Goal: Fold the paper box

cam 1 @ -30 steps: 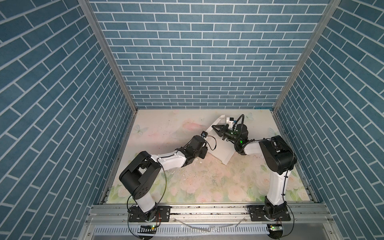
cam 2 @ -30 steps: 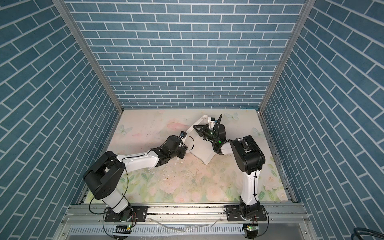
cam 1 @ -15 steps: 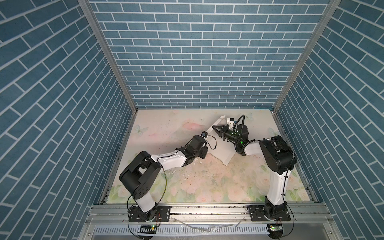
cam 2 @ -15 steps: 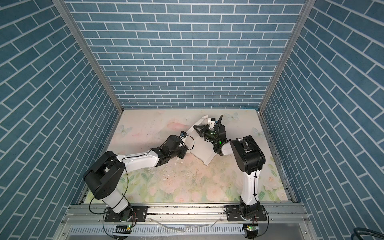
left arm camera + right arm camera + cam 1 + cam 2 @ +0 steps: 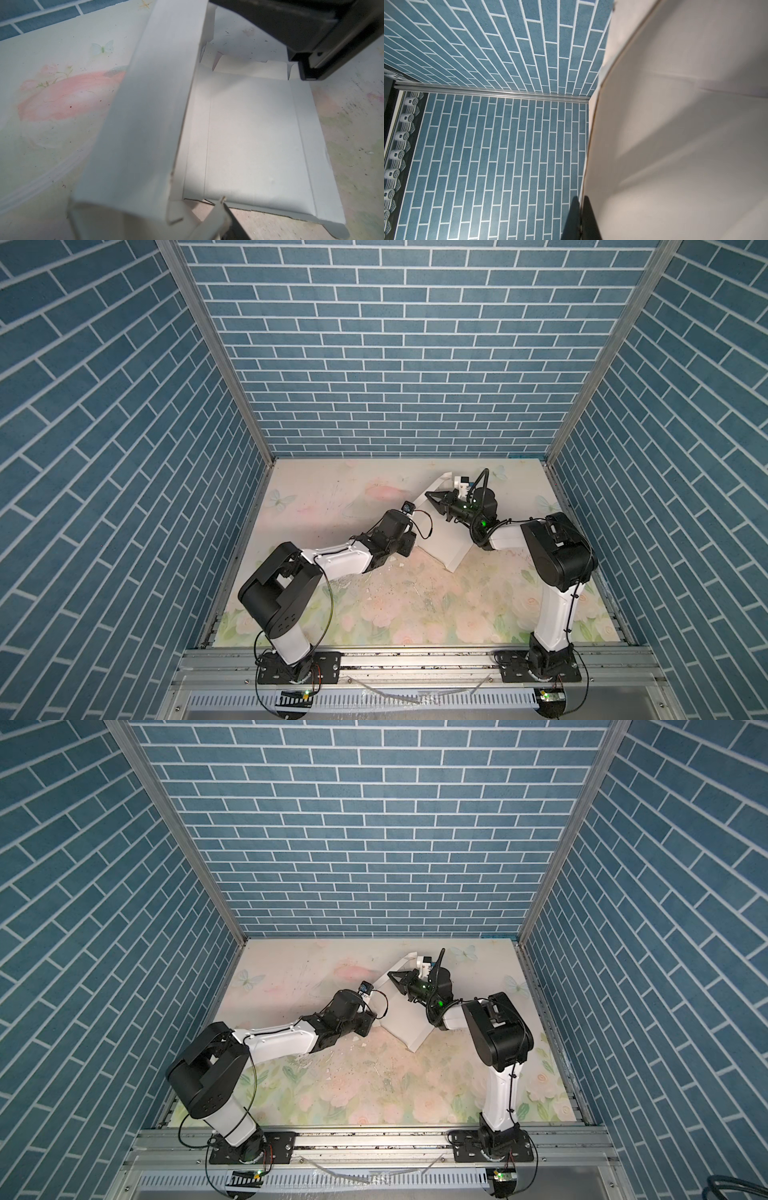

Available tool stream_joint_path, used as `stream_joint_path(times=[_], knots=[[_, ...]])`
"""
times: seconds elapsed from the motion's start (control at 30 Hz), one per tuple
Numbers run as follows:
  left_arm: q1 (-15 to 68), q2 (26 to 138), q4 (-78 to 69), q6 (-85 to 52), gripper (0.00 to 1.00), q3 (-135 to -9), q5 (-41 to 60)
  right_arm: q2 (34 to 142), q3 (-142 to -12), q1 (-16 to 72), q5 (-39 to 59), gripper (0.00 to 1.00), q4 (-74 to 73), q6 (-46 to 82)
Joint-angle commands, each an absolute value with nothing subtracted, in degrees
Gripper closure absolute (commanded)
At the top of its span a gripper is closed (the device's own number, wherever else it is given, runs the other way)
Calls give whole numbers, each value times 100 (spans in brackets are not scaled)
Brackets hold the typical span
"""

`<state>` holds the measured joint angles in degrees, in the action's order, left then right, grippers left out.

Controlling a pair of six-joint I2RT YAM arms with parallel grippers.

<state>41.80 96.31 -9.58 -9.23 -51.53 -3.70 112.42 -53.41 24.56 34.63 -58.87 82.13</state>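
Little has changed from a second ago: both arms and the paper box sit where they were, the box just right of the floral mat's middle. The right gripper is clamped on a raised flap near the back wall, and the mat is bare in front and to the left. The left gripper meets the box's near-left edge, its fingertips hidden in both top views. The left wrist view alone shows the creased base panel lying flat, a long side flap standing and one blurred finger — whether that claw grips, I cannot tell. The right wrist view shows dark fingers pinching the white panel's edge.
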Motion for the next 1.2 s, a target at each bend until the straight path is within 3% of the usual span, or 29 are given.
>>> stream_joint_path(times=[0.0,0.7,0.93,1.17], knots=[[4079,9450,-1197,-939,52,-5129,-439,11015,-5367,2496,3458,100,-5376,7967],[3858,9217,-1521,-1037,48,-4691,-255,10912,-5814,2654,3285,100,-4389,7673],[3850,8776,-1220,-1105,38,-4693,-4,10916,-5803,2655,3305,100,-4388,7670],[3581,8280,-876,-1181,36,-4474,242,10925,-5830,2654,3331,100,-4395,7669]])
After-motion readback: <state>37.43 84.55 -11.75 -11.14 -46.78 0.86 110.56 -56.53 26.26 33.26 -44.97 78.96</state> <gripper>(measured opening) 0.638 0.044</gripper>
